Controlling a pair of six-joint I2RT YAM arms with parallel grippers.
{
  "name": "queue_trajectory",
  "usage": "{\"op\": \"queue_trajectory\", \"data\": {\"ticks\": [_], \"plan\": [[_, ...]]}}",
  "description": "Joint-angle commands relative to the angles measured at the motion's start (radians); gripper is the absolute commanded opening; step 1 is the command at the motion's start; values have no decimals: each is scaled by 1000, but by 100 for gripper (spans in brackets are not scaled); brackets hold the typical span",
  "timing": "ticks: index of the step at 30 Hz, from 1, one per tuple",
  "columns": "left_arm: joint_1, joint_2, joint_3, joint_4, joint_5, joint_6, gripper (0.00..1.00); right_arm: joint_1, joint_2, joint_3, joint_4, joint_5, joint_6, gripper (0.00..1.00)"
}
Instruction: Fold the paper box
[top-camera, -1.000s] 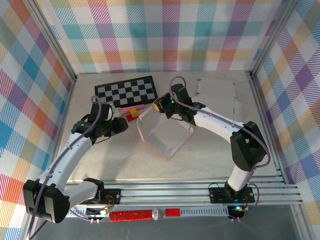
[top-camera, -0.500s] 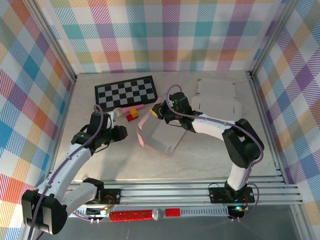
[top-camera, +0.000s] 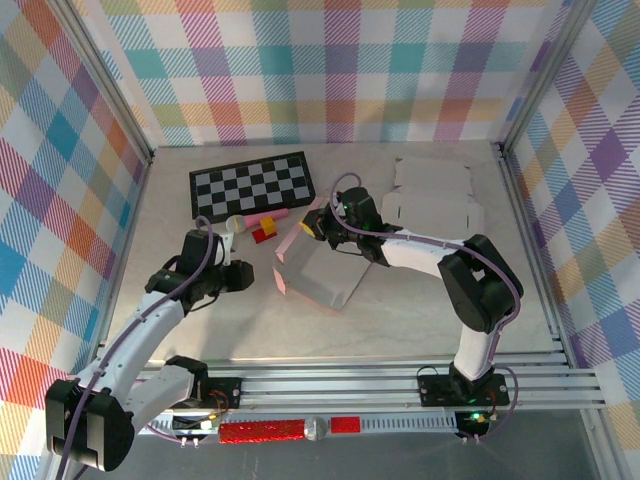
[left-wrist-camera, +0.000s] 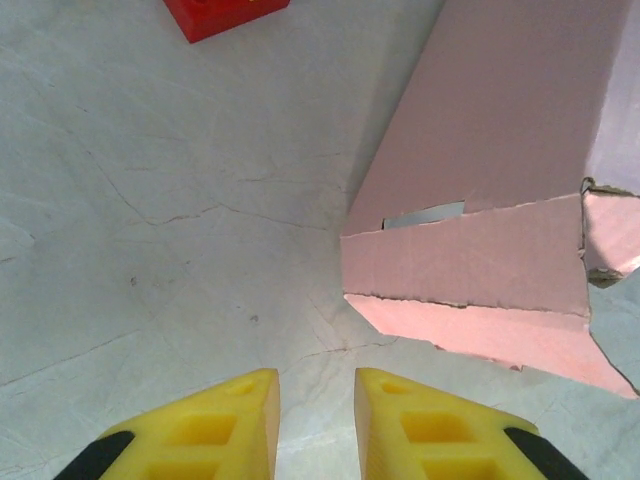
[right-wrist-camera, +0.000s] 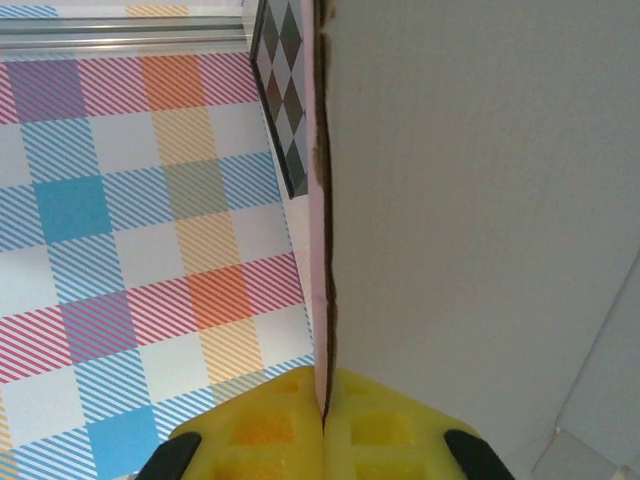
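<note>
With the right gripper (right-wrist-camera: 325, 430) pinching the paper box (top-camera: 318, 278) at its far wall, steer the left gripper (left-wrist-camera: 316, 410) (narrowly spread, empty) rightward to press the loose flap (left-wrist-camera: 470, 255) squarely.

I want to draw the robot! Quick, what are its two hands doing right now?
Left gripper: open, holding nothing.
Right gripper: shut on the paper box edge.

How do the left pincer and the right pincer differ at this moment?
The left pincer stands open and holds nothing; the right pincer is shut on an edge of the pink box. The left one hangs over the table beside the box; the right one touches it. Both have yellow fingers.
</note>
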Motion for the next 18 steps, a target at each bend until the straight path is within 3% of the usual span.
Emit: {"op": "queue_trajectory", "data": {"ticks": [1,18], "plan": [[11,0,-4,16,10,19,25,-9,26,-19,19,-19,-35,0],[-36,17,-99,176,84,-15,32,-19,73,21,-33,-29,-32,0]]}}
